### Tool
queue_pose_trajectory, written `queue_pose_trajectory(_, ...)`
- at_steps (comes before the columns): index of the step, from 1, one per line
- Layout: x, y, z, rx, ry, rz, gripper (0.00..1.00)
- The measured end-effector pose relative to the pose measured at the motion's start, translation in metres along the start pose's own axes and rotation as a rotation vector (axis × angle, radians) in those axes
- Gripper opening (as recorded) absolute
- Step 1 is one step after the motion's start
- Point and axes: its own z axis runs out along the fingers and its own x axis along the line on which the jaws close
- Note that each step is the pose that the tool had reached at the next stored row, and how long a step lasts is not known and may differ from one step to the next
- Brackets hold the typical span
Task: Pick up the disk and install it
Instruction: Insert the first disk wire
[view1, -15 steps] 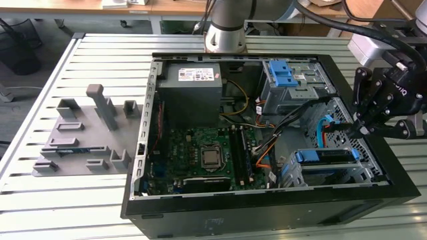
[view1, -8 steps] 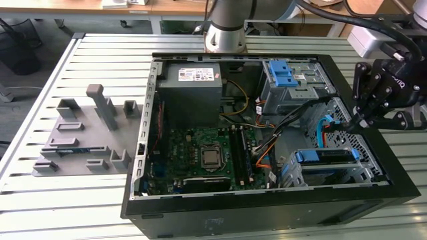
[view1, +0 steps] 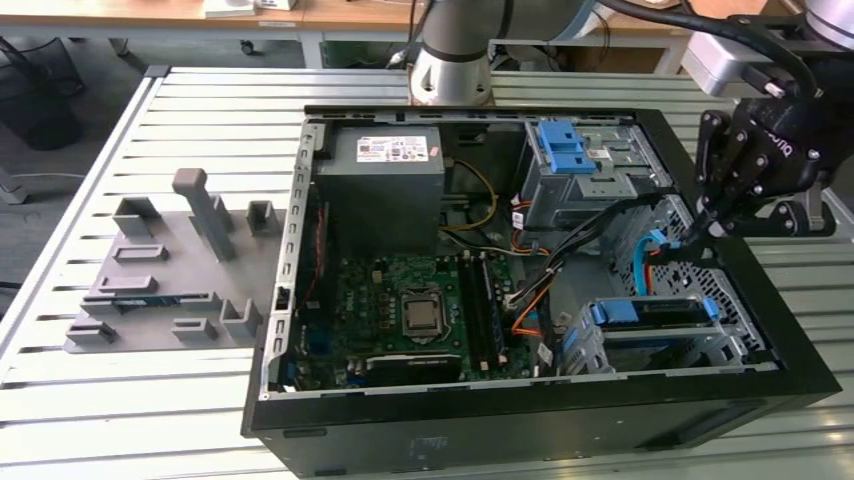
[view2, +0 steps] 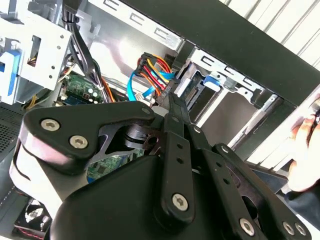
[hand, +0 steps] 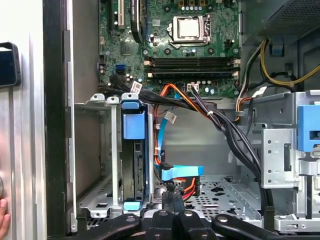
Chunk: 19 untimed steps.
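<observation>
The disk (view1: 650, 313) sits in the drive cage at the case's front corner, on the exterior view's right, with its blue carrier frame showing. It stands on edge in that cage in the first wrist view (hand: 134, 160), and its blue tab (view2: 212, 81) appears in the second wrist view. My gripper (view1: 703, 232) hangs inside the case just behind the cage, apart from the disk. Its thin black fingers (hand: 170, 192) lie together, shut, with the tips (view2: 171, 99) against the bundle of coloured cable connectors (view2: 155, 70) and the blue flat cable (hand: 182, 173).
The open case (view1: 534, 400) lies on a slatted table. A grey power-supply box (view1: 387, 190), the motherboard (view1: 414, 310) and an upper cage with a blue latch (view1: 567, 150) crowd the inside. A grey fixture (view1: 160, 290) stands outside. A person's hand (view2: 305, 150) is close by.
</observation>
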Motion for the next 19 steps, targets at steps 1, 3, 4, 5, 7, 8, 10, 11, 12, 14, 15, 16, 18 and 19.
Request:
queue_pose_trajectory(1,-0.0003,0.0000,0.0001,0.0000,0.0008,0.000,0.11)
queue_pose_trajectory(3,-0.0014,0.0001,0.0001,0.0002,0.0079,0.004,0.11)
queue_pose_trajectory(4,-0.0021,0.0001,0.0003,0.0003,0.0110,0.007,0.11)
queue_pose_trajectory(5,-0.0031,0.0001,0.0005,0.0003,0.0127,0.011,0.11)
queue_pose_trajectory(7,-0.0042,0.0002,0.0010,0.0003,0.0145,0.013,0.11)
queue_pose_trajectory(8,-0.0043,0.0001,0.0013,0.0003,0.0148,0.013,0.11)
queue_pose_trajectory(10,-0.0048,-0.0001,0.0014,0.0001,0.0170,0.013,0.17)
queue_pose_trajectory(11,-0.0052,-0.0001,0.0020,0.0002,0.0182,0.013,0.24)
queue_pose_trajectory(12,-0.0065,-0.0002,0.0030,-0.0001,0.0202,0.014,0.24)
queue_pose_trajectory(14,-0.0078,-0.0003,0.0054,-0.0026,0.0217,0.016,0.24)
queue_pose_trajectory(15,-0.0083,-0.0003,0.0058,-0.0028,0.0223,0.017,0.24)
queue_pose_trajectory(16,-0.0087,-0.0003,0.0061,-0.0028,0.0252,0.020,0.24)
queue_pose_trajectory(18,-0.0092,-0.0003,0.0066,-0.0026,0.0316,0.022,0.24)
queue_pose_trajectory(19,-0.0093,-0.0003,0.0070,-0.0026,0.0318,0.022,0.24)
